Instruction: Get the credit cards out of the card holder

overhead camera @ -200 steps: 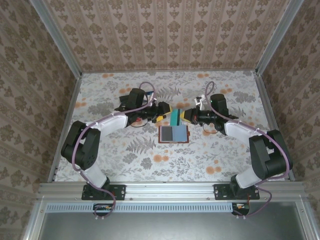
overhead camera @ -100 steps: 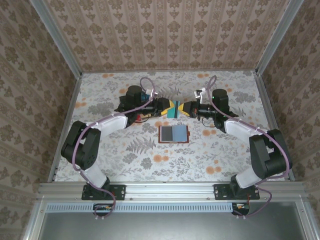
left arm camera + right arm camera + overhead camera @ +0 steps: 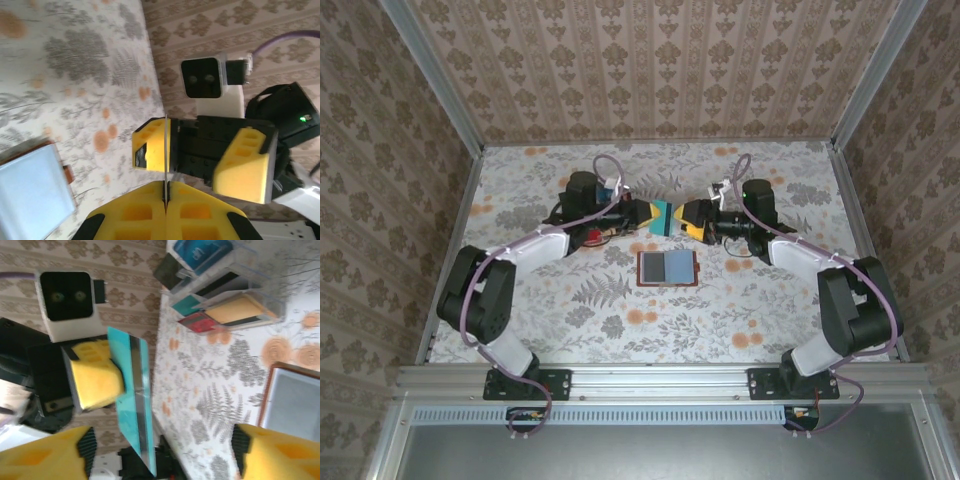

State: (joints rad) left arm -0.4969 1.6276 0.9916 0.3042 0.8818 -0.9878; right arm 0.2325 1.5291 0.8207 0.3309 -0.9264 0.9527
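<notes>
Top external: I read this as a mid-air handover of one credit card. The teal card stands on edge between the two grippers, above the table toward its far edge, just beyond the card holder. The holder lies open and flat mid-table, blue-grey lining up. The left gripper is clamped on the card. In left wrist view the card is edge-on, a thin line running straight into the seam between my closed yellow pads. The right gripper is spread wide. In right wrist view its fingertips sit at the bottom corners, with the card standing in the gap between them. One right finger is just beside the card face in left wrist view; I can't tell if it touches. My call on the step: the card is out of the holder and the grip sits with the left arm. Next, right needs to back straight off without clipping the card. Then left probably carries it to the clear compartment tray, where other cards stand on edge. I can't tell whether the holder's pockets hold more.
</notes>
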